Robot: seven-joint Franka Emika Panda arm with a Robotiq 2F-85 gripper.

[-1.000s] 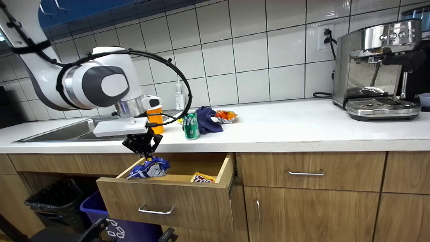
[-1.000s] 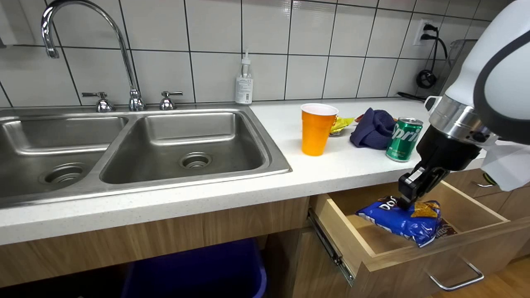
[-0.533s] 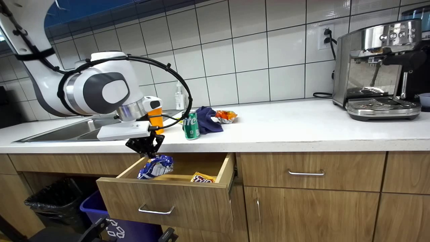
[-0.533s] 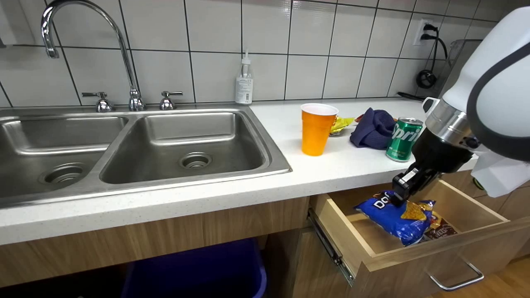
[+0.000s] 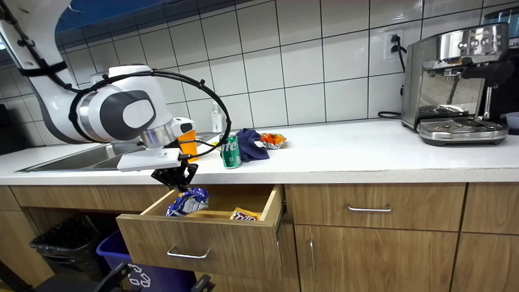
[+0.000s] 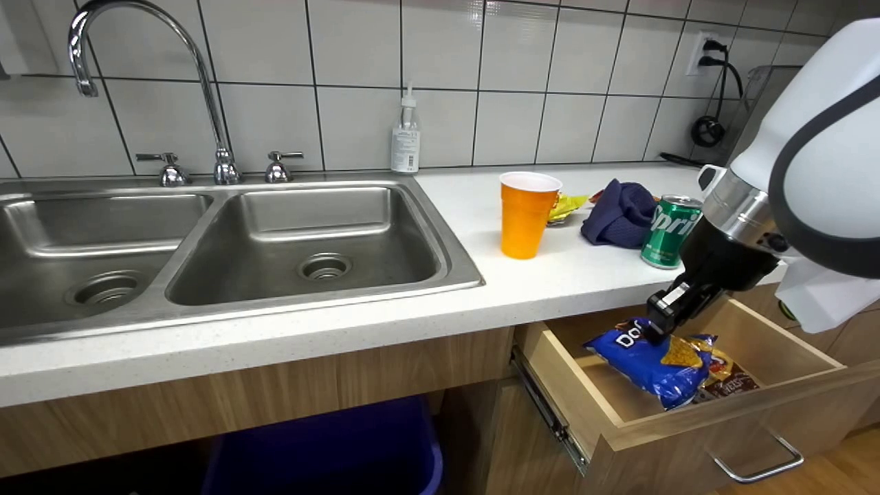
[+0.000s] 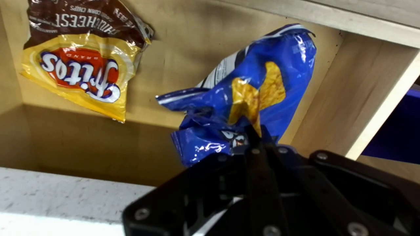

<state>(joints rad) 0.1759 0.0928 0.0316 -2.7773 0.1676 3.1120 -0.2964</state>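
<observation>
In an exterior view, from the left: the double-basin sink (image 6: 261, 268) is set into the countertop (image 6: 275, 347). Past its right edge an orange cup (image 6: 526, 220) stands upright, then come a crumpled yellow wrapper (image 6: 566, 207), a navy cloth (image 6: 619, 216) and a Sprite can (image 6: 672, 234). Below the countertop's front edge, at the pulled-out drawer (image 6: 687, 447), the Doritos bag (image 6: 646, 364) hangs tilted near the sink-side edge, the gripper (image 6: 658, 335) clamped on its film; whether its lower end touches the drawer cannot be told. Further right, the Fritos Chili Cheese bag (image 6: 732, 383) lies toward the front right corner. The step in hand seems to be moving the Doritos bag at the drawer, in or out unclear; the next move likely has to keep clear of the drawer's sink-side edge.
</observation>
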